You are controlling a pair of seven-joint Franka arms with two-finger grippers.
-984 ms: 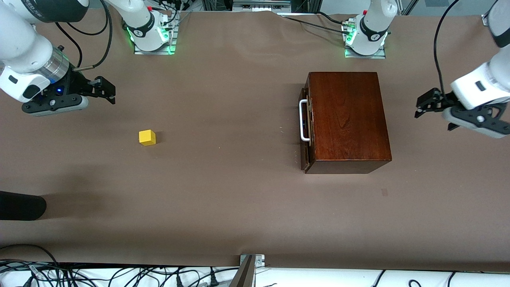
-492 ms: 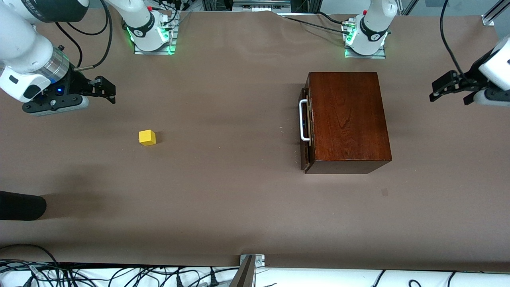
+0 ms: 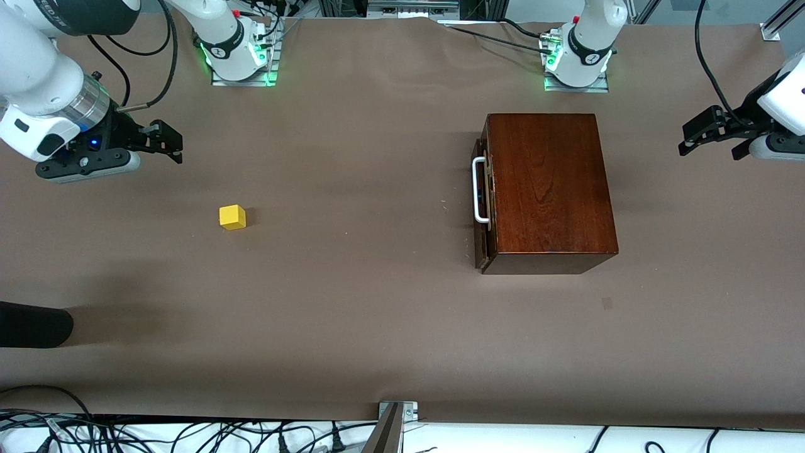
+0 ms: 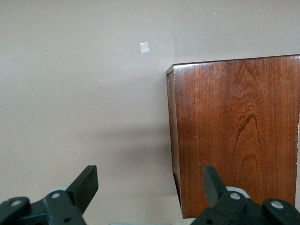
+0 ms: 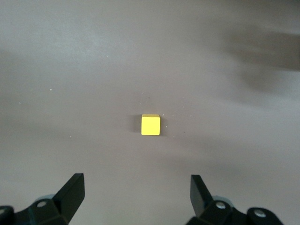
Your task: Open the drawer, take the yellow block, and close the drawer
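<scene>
A robotics laboratory: two white Franka arms, the right arm point(image 3: 44, 75) and the left arm point(image 3: 780, 107), stand on metal base plates point(image 3: 242, 75) lit by green status lights, bolted to a long table point(image 3: 377, 314) covered in plain brown sheeting. Black cables point(image 3: 188, 437) tangle along the table's edge nearest the front camera, and aluminium framing point(image 3: 777, 22) and equipment racks point(image 3: 409, 7) line the edge by the bases.

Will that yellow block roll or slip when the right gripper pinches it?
Probably neither. The yellow block is a flat-faced cube sitting square on the table, so it should stay put. Its plain faces look rigid, likely good for the right gripper, whose open jaws seem wider than it.
</scene>
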